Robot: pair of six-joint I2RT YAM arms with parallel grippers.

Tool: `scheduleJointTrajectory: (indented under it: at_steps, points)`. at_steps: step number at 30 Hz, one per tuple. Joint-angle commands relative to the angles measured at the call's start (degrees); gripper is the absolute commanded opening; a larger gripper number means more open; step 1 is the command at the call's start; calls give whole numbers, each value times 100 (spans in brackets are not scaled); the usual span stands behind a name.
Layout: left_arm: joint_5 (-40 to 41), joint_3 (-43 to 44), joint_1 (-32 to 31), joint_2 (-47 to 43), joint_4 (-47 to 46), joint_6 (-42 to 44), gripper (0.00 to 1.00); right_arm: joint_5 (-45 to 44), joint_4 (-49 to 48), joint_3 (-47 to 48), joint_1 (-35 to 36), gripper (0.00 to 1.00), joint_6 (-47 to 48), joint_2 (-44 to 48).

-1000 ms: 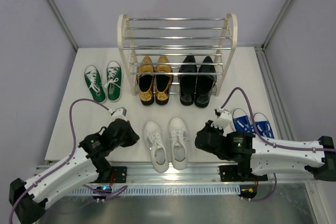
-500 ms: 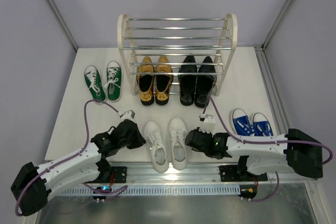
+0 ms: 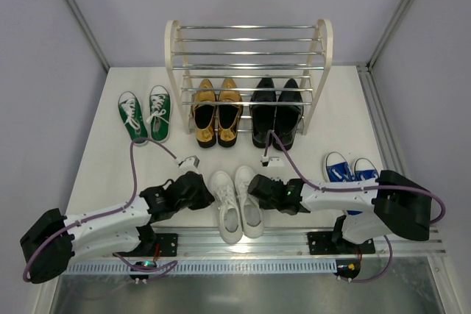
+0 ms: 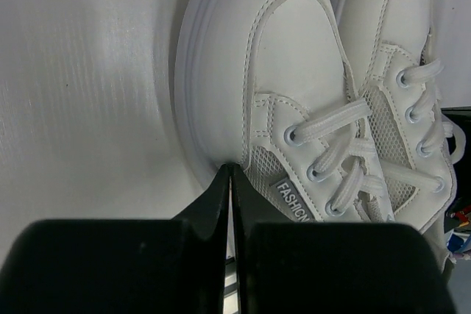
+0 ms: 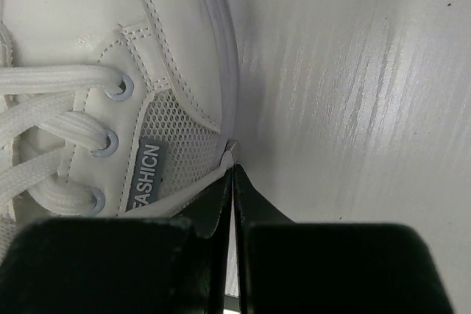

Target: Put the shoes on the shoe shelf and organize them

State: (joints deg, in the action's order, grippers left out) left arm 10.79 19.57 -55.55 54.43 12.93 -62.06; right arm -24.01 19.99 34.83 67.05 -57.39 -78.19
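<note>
Lengthwise, white sneakers [image 3: 237, 207] aim toes at shoe shelf [image 3: 171, 56]; left pincer [image 4: 229, 173], right pincer [image 5: 232, 167] closed alongside.

Left pincer [image 3: 208, 192] and right pincer [image 3: 255, 188] flank the white sneakers [image 3: 234, 202], close against their outer sides

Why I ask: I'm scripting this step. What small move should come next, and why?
Probably open the left gripper and right gripper, both shut, to get ready to grasp the white sneakers: their tips sit against the pair's outer soles, and it lies short of the shelf.
</note>
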Motion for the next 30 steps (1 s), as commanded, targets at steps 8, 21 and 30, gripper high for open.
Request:
scheduleJointTrajectory:
  at_steps: [8, 21, 30]
  points:
    - [862, 547, -149, -906, 675, -34, 0, -2001, 2700, 1148, -209, 59, -1012, 585]
    - [1733, 1022, -149, -2463, 2626, -87, 12, -438, 1533, 2077, 1018, 80, 932, 851]
    - [2032, 1277, -149, -2631, 3031, 36, 14, -34, 1279, 2080, 1346, 78, 676, 244]
